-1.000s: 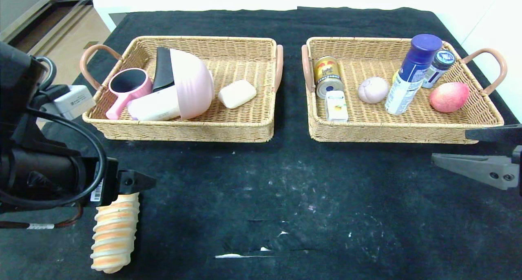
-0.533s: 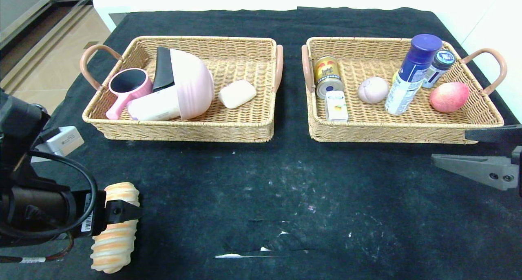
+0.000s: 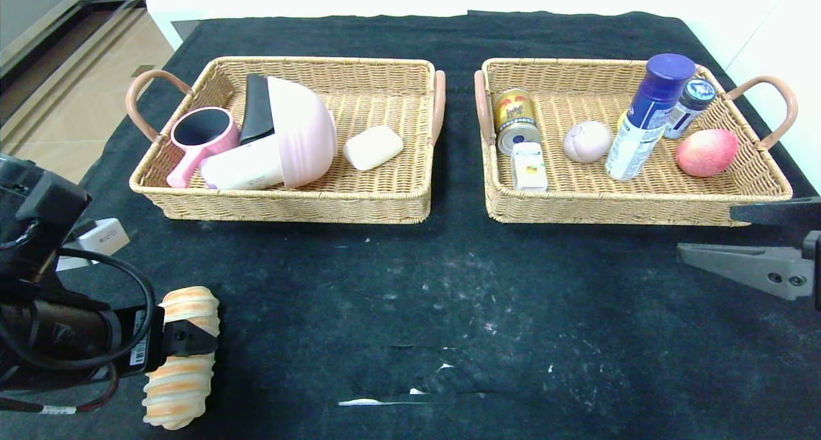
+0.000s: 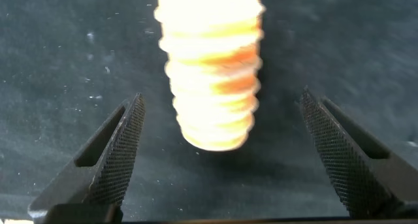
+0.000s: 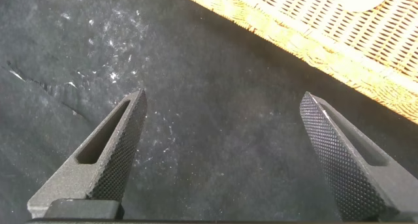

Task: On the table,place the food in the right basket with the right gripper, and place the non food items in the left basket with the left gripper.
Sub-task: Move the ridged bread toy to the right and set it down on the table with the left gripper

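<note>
A striped orange-and-cream bread roll [image 3: 181, 369] lies on the black cloth at the front left. My left gripper [image 3: 187, 338] is open and sits low over the roll's far half, with one finger [image 3: 191, 337] across it. In the left wrist view the roll [image 4: 212, 74] lies between the spread fingers of the left gripper [image 4: 221, 96], touching neither. My right gripper [image 3: 705, 232] is open and empty at the right edge, just in front of the right basket [image 3: 616, 210]; it also shows open in the right wrist view [image 5: 222, 96].
The left basket [image 3: 282, 206] holds a pink bowl [image 3: 301, 129], a pink cup [image 3: 199, 135], a white bottle [image 3: 247, 167] and a soap bar [image 3: 373, 147]. The right basket holds a can [image 3: 515, 119], a blue-capped spray bottle [image 3: 648, 116], a peach [image 3: 705, 151] and small items.
My left arm has drawn back and down toward the front-left; its gripper moved from beyond the roll's far end to over the roll. The right arm has not moved.
</note>
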Controlling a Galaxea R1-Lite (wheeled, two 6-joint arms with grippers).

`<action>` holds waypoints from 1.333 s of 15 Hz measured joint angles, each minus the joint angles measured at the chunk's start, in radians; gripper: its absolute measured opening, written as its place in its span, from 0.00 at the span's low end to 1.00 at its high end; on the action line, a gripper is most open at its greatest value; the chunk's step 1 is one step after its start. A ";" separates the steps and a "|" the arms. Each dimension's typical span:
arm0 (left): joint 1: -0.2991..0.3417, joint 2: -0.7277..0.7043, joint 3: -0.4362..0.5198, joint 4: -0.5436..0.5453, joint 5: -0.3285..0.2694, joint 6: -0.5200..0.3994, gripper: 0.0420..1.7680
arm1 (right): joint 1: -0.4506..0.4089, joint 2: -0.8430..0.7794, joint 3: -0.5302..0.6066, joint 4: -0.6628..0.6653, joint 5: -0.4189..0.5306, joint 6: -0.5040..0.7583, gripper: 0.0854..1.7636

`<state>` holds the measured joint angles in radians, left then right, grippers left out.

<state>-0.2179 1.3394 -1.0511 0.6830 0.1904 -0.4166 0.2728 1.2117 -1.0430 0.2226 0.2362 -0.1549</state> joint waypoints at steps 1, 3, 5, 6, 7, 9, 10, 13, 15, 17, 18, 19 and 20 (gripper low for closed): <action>0.014 0.013 0.000 0.000 -0.001 0.000 0.97 | 0.000 0.000 0.001 0.000 0.000 0.000 0.97; 0.029 0.040 -0.001 -0.001 -0.001 0.000 0.97 | 0.000 0.000 0.001 0.000 0.000 0.000 0.97; 0.037 0.065 0.000 -0.036 -0.002 0.000 0.97 | 0.000 0.000 0.000 0.000 0.000 0.000 0.97; 0.040 0.079 0.005 -0.047 -0.002 0.000 0.97 | 0.000 0.000 0.000 0.000 0.000 0.000 0.97; 0.040 0.091 0.008 -0.054 -0.003 0.000 0.97 | 0.000 0.000 0.000 0.000 0.000 0.000 0.97; 0.041 0.110 0.011 -0.057 -0.004 0.000 0.97 | -0.001 0.000 0.000 0.000 0.000 0.000 0.97; 0.041 0.115 0.013 -0.057 -0.004 0.000 0.97 | -0.001 0.000 0.000 0.000 0.000 0.000 0.97; 0.041 0.119 0.018 -0.057 -0.016 0.000 0.97 | -0.001 -0.001 0.000 0.000 0.000 0.000 0.97; 0.041 0.120 0.020 -0.056 -0.017 0.000 0.76 | -0.002 -0.002 0.000 0.000 0.000 0.000 0.97; 0.041 0.122 0.020 -0.057 -0.017 0.000 0.59 | -0.002 -0.002 0.000 0.000 0.000 0.000 0.97; 0.041 0.123 0.021 -0.057 -0.017 0.000 0.53 | -0.002 -0.002 0.000 0.000 0.000 0.000 0.97; 0.041 0.123 0.023 -0.057 -0.017 0.000 0.48 | -0.002 -0.002 0.000 0.000 0.000 0.000 0.97; 0.041 0.123 0.024 -0.057 -0.017 -0.001 0.43 | -0.002 -0.002 0.000 0.000 0.000 0.000 0.97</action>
<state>-0.1768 1.4619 -1.0270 0.6262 0.1732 -0.4174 0.2709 1.2098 -1.0430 0.2228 0.2362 -0.1553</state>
